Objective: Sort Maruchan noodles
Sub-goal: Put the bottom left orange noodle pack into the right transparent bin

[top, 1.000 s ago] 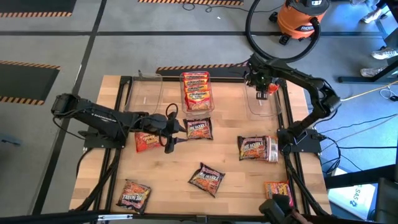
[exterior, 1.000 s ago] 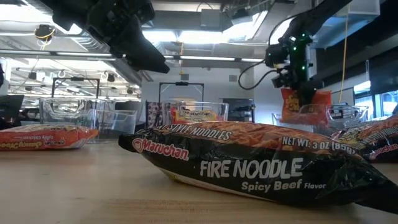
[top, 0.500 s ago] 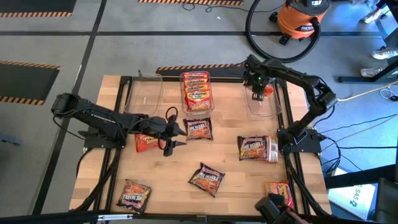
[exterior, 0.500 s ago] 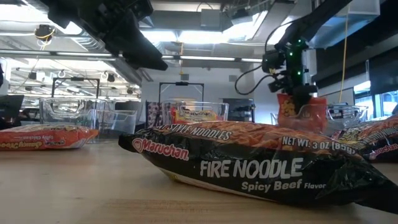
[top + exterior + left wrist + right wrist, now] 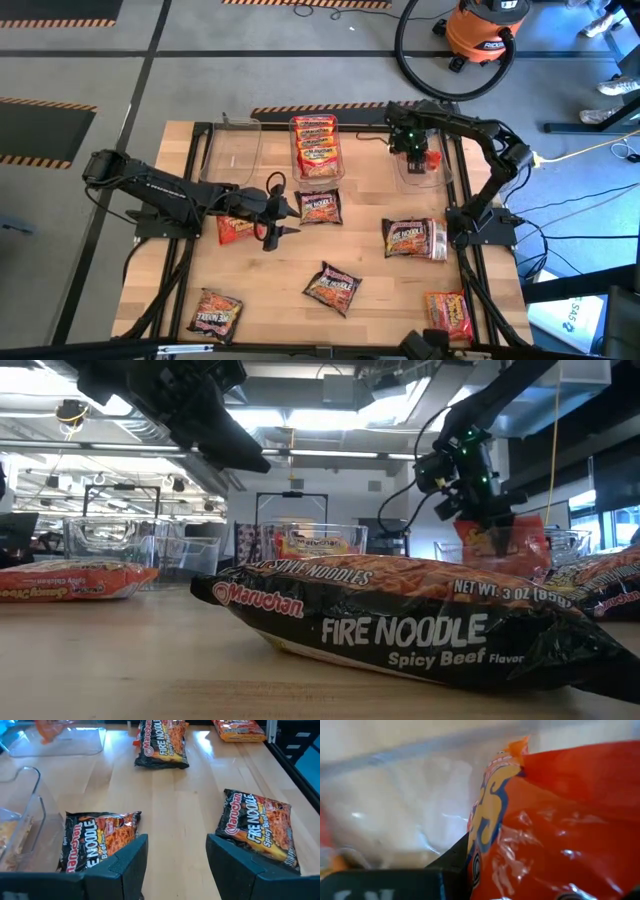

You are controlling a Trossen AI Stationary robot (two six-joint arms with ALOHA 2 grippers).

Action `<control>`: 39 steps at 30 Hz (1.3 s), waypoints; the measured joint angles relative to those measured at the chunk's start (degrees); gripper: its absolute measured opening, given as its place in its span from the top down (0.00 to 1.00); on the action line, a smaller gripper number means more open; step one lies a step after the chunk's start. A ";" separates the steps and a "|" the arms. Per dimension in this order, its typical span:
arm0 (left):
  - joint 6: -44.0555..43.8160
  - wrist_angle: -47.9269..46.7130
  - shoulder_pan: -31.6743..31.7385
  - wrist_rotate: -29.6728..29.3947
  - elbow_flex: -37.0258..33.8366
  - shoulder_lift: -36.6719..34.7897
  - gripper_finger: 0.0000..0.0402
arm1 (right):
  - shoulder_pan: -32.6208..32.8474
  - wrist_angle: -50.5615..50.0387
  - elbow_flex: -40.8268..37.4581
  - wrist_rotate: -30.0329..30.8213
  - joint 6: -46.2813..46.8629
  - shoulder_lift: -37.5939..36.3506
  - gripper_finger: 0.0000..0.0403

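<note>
My right gripper (image 5: pixel 418 152) is shut on an orange Maruchan packet (image 5: pixel 431 158) and holds it low over the clear right tub (image 5: pixel 420 180); the low view shows that packet (image 5: pixel 512 542) at the tub's rim, and it fills the right wrist view (image 5: pixel 560 830). Open and holding nothing, my left gripper (image 5: pixel 284 212) hovers between a red packet (image 5: pixel 234 229) and a dark purple-black packet (image 5: pixel 321 207). That same dark packet (image 5: pixel 97 842) lies just past the open fingers (image 5: pixel 131 862) in the left wrist view. Other dark packets (image 5: pixel 415 238) (image 5: pixel 332 287) (image 5: pixel 215 312) and an orange one (image 5: pixel 447 312) lie loose on the table.
The middle clear tub (image 5: pixel 342 150) holds several stacked packets. Another clear tub (image 5: pixel 232 150) stands at the back left. A black frame rail (image 5: pixel 462 250) runs along the table's right edge. An orange shop vacuum (image 5: pixel 485 30) sits on the floor behind.
The right gripper has turned a little and lowered the orange packet toward the right tub. The left arm has stayed where it was.
</note>
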 joint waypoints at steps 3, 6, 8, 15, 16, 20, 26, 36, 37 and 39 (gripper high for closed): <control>0.59 0.17 0.34 0.01 0.00 -0.01 0.52 | 1.80 0.50 0.00 -3.89 0.15 0.00 0.71; 0.59 0.17 0.75 0.02 0.00 0.00 0.52 | 3.00 2.12 0.00 -6.33 0.93 0.00 0.71; 0.61 0.17 0.76 0.02 0.00 -0.02 0.52 | 3.16 4.02 0.00 -8.20 2.16 0.00 0.71; 0.61 0.17 0.74 0.11 0.00 0.00 0.52 | 2.62 7.95 0.19 -10.85 5.25 -0.02 0.71; 0.61 0.17 0.74 0.13 0.00 -0.01 0.52 | 2.55 7.71 0.53 -10.13 4.71 -0.02 0.71; 0.61 0.21 0.74 0.13 0.00 0.00 0.52 | 2.55 7.49 3.66 -5.33 0.80 -0.02 0.71; 0.60 0.21 0.74 0.13 0.00 0.00 0.52 | -0.14 10.96 7.27 1.75 -8.01 0.09 0.71; 0.11 0.45 0.74 0.13 0.00 0.00 0.52 | -6.89 13.64 7.48 -2.33 -6.33 5.33 0.71; 0.10 0.59 0.74 0.13 0.00 0.00 0.52 | -6.86 14.33 7.48 -2.42 -6.35 5.63 0.71; 0.05 0.78 0.74 0.13 0.00 0.00 0.52 | -6.74 15.50 7.48 -2.41 -7.81 6.06 0.70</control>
